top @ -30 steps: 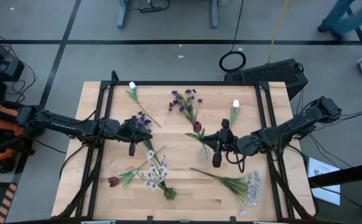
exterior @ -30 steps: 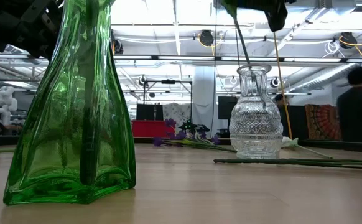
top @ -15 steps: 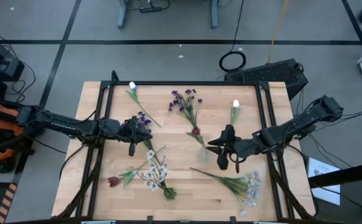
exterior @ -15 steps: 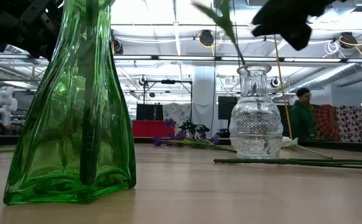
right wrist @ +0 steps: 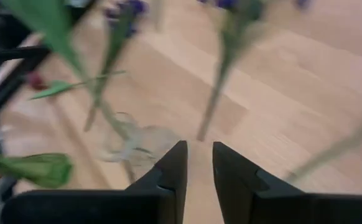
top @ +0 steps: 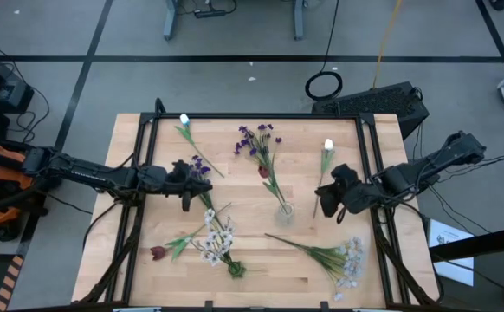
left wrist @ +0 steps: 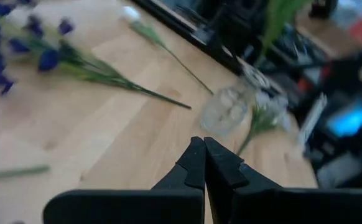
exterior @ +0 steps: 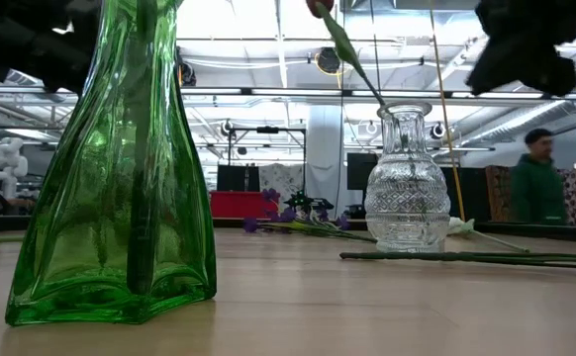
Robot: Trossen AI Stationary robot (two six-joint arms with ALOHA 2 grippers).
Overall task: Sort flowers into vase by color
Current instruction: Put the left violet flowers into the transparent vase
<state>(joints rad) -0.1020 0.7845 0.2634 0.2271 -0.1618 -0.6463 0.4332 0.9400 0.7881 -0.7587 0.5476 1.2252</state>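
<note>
Right gripper (top: 328, 204) parted, empty, at 3 o'clock of clear vase (top: 284, 210) | left gripper (top: 185, 198) closed, empty | red flower (top: 263, 171) placed in clear vase | remaining flowers (top: 213, 244) lying on table judged unsorted

The left arm reaches in from the left edge of the high view, stretched level toward the centre; its left gripper (top: 185, 196) sits left of centre, its 2 fingers (left wrist: 193, 163) pressed together; the right arm enters from the right edge, bent at the elbow; its right gripper (top: 325, 204) sits right of centre, fingers (right wrist: 173, 167) slightly parted, holding nothing.
</note>
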